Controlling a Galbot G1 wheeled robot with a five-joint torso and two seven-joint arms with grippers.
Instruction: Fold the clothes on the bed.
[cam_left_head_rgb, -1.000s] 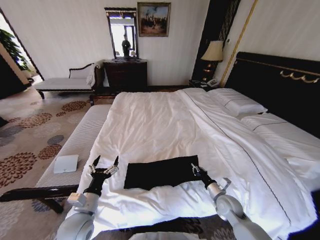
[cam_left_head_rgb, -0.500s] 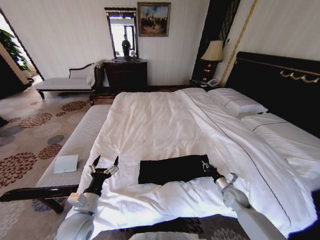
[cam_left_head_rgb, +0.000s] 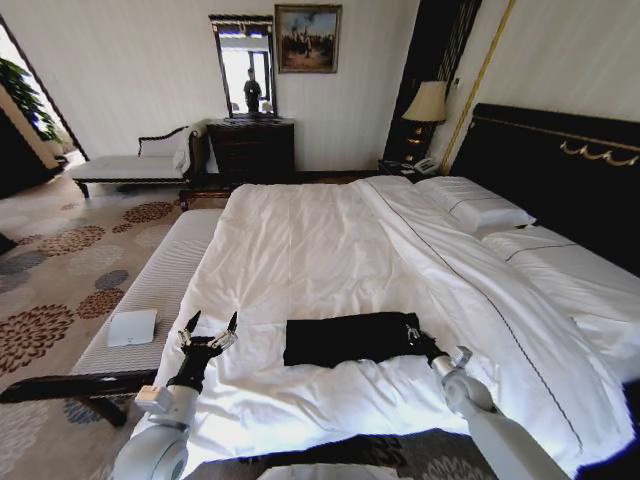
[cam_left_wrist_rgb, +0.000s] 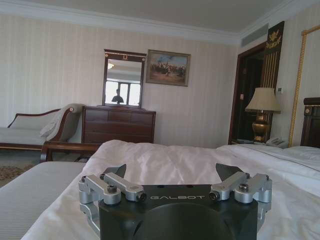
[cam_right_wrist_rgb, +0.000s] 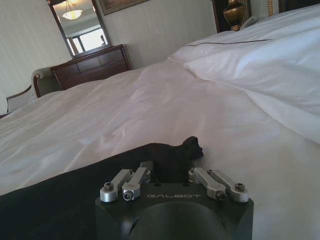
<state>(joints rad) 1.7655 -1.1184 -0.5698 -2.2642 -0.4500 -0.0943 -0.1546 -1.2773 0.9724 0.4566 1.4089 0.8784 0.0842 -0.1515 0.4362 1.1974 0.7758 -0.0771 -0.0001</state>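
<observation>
The black T-shirt (cam_left_head_rgb: 348, 339) lies as a narrow folded band by the near side edge of the bed (cam_left_head_rgb: 330, 250), about midway across it. The right gripper (cam_left_head_rgb: 420, 340) is opening its fingers at the shirt's right end, so it looks to be letting go. The left gripper (cam_left_head_rgb: 208, 336) hovers over the bed's left edge, fingers spread open. The next move likely calls for finishing the release cleanly without dragging the sheet.

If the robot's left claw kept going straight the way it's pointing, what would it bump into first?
Probably the white duvet on the bed. The left gripper points open along the bed, away from the black T-shirt; the rumpled bedding rises just ahead, though depth is hard to judge.
</observation>
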